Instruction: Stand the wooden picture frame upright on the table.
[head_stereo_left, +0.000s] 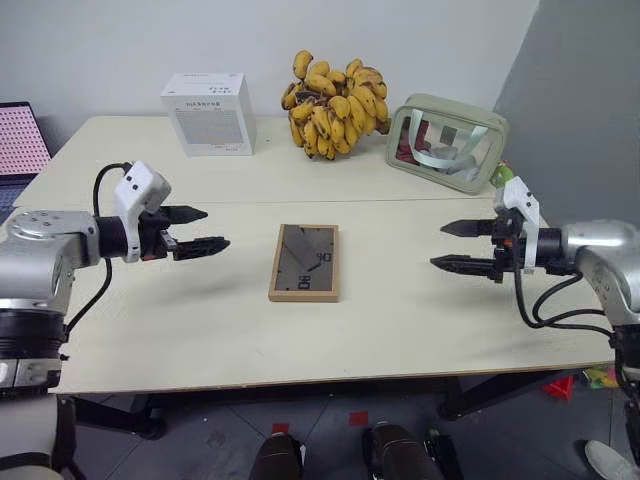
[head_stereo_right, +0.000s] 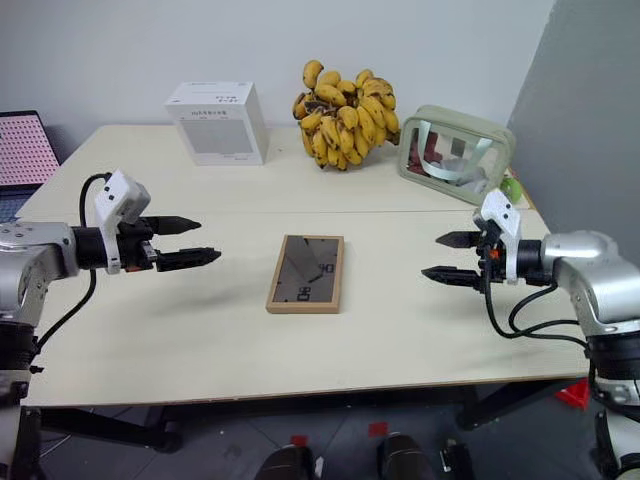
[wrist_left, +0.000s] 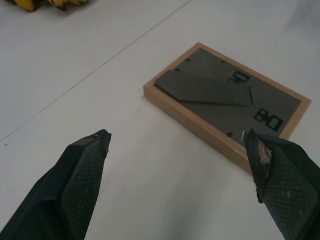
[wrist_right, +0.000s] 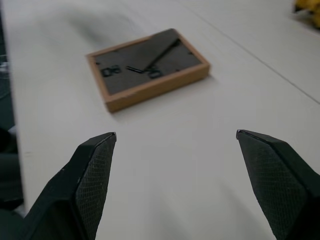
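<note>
Wooden picture frame (head_stereo_left: 304, 262) lies face-down mid-table (head_stereo_left: 400, 320), long axis near-to-far; left tool (head_stereo_left: 196, 231) and right tool (head_stereo_left: 452, 246) flank it, both spread wide, empty; left one slightly nearer.

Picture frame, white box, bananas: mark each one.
wooden picture frame (head_stereo_left: 305, 261), left eye view, dark back panel.
white box (head_stereo_left: 210, 114), left eye view, front face.
bananas (head_stereo_left: 335, 105), left eye view, middle of bunch.

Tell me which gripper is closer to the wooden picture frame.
Left, by a small margin. The left gripper hangs open off the left side of the wooden picture frame, which lies back-up on the table. The right gripper hangs open farther off its right side. Neither touches it.
</note>
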